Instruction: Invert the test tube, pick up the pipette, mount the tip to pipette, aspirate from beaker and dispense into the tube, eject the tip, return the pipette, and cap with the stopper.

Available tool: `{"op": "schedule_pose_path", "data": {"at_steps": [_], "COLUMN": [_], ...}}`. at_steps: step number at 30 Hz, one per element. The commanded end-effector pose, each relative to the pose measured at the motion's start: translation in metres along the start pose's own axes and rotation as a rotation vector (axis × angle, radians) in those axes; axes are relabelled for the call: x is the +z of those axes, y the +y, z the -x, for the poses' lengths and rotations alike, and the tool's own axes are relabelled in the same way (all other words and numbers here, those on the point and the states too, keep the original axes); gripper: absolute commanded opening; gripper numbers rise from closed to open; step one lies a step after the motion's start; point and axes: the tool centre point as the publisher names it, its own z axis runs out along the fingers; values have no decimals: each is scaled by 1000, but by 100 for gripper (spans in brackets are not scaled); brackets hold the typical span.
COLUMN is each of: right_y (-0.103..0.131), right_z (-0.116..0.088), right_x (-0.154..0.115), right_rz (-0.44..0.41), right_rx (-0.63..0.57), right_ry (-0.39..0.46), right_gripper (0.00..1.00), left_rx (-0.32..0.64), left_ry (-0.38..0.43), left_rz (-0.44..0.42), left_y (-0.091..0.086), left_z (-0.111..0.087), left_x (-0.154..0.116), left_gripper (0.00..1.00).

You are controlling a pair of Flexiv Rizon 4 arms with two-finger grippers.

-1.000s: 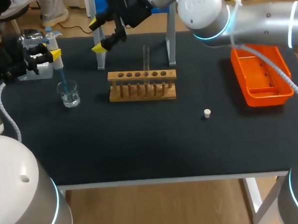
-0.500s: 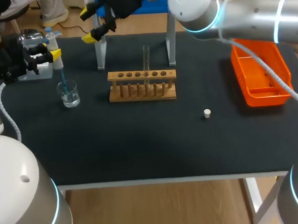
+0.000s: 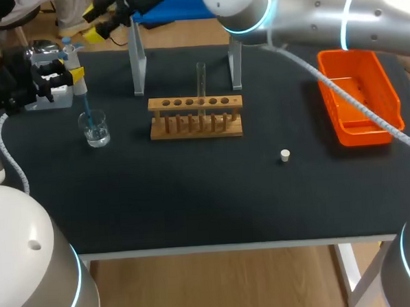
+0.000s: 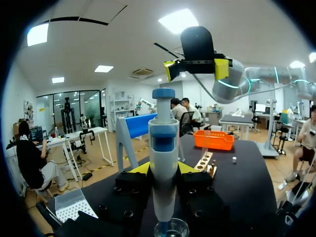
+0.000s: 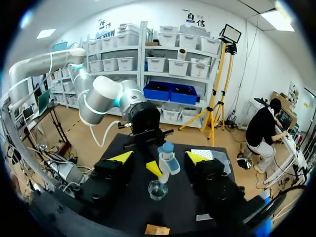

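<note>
— Why's the right arm stretched right across the table?

— I'd say it's lining up over the pipette's top, perhaps for the plunger. The right gripper (image 3: 100, 25) hangs up beyond the left gripper (image 3: 73, 73), fingers spread, nothing between them.

— And the left one?

— Clamped on the pipette (image 3: 70, 59), holding it upright so the blue tip (image 3: 85, 107) reaches down into the beaker (image 3: 94, 129) just beneath its fingers. Looks like the aspirating step to me.

— Where's the tube?

— The test tube (image 3: 201, 79) stands mouth-up in the wooden rack (image 3: 196, 119), well out to the side of the left gripper, ready to be filled.

— How many of everything?

— One orange tray (image 3: 388, 106) farthest from that hand, one rack, one pipette, one beaker, one tube, and one stopper (image 3: 285, 155) lying loose past the rack, well apart from both grippers.
</note>
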Motion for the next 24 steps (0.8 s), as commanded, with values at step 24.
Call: {"op": "schedule_pose_path", "data": {"at_steps": [24], "right_y": [17], "right_z": [22], "right_x": [44], "right_rz": [9], "right_rx": [65], "right_ry": [17], "right_gripper": [0], "left_rx": [1], "left_ry": [-2], "left_rz": [0], "left_y": [0], "left_z": [0], "left_x": [1], "left_gripper": [0]}}
